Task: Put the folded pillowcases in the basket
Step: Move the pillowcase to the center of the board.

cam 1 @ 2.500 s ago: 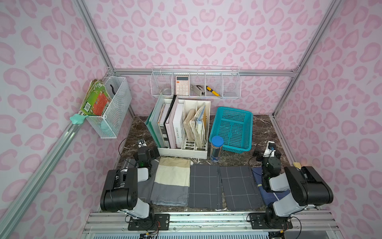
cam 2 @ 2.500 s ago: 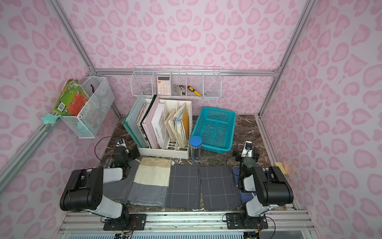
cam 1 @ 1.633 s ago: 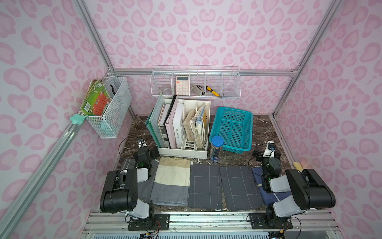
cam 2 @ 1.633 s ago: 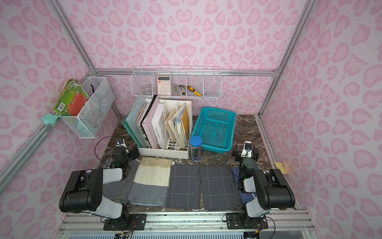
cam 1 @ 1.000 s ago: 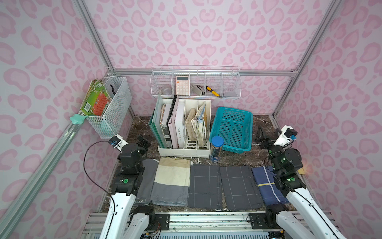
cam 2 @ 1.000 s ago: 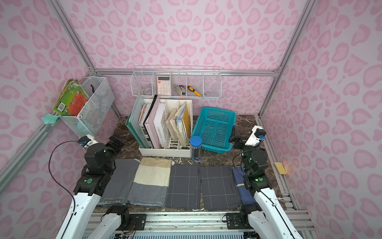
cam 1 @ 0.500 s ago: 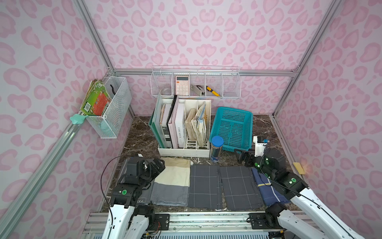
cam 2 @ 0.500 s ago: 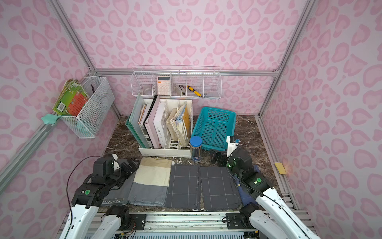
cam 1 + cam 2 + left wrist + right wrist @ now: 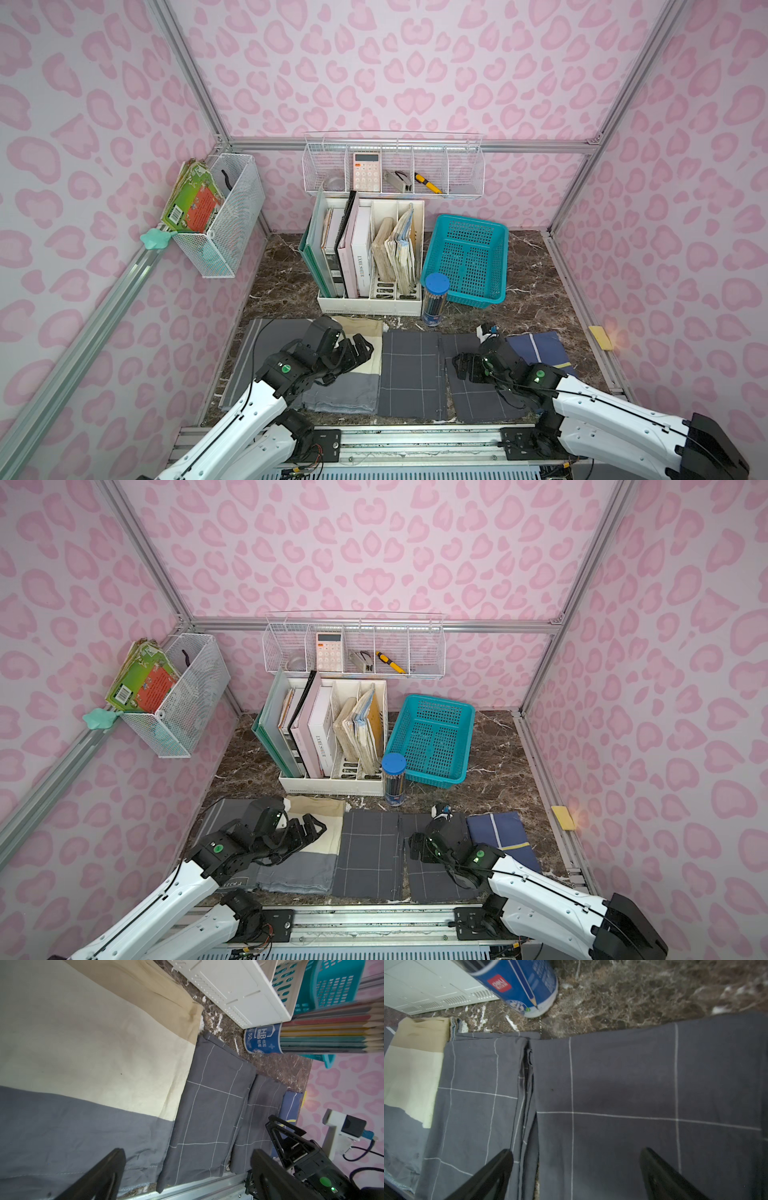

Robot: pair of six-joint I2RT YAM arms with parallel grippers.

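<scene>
Approach is the step in hand: nothing is lifted yet, and the basket (image 9: 471, 257) stands empty at the back right of the surface (image 9: 278, 286), beside the white file organiser (image 9: 365, 300), with the pencil tub (image 9: 434, 297) just in front of its near left corner. Five folded cloths lie side by side along the near edge. The folded pillowcase (image 9: 411, 374) is, as I judge it, the dark checked one in the middle, since it lies between the two hands. Its checked twin (image 9: 469, 403) touches it along one edge and could equally be meant, so I cannot be certain. The left hand (image 9: 361, 349) hangs low over the cream-and-grey cloth (image 9: 349, 395), jaws wide and holding nothing, pointed toward the middle fold. The right hand (image 9: 459, 365) hangs over the checked twin, jaws likewise wide and empty. The right wrist view shows its fingers (image 9: 492, 1172) straddling the seam between the two checked cloths. The next move calls for settling on one fold only, coming down at its edge and pinching all layers together so that it keeps its shape. The fold must then be carried clear of the pencil tub to the basket.
</scene>
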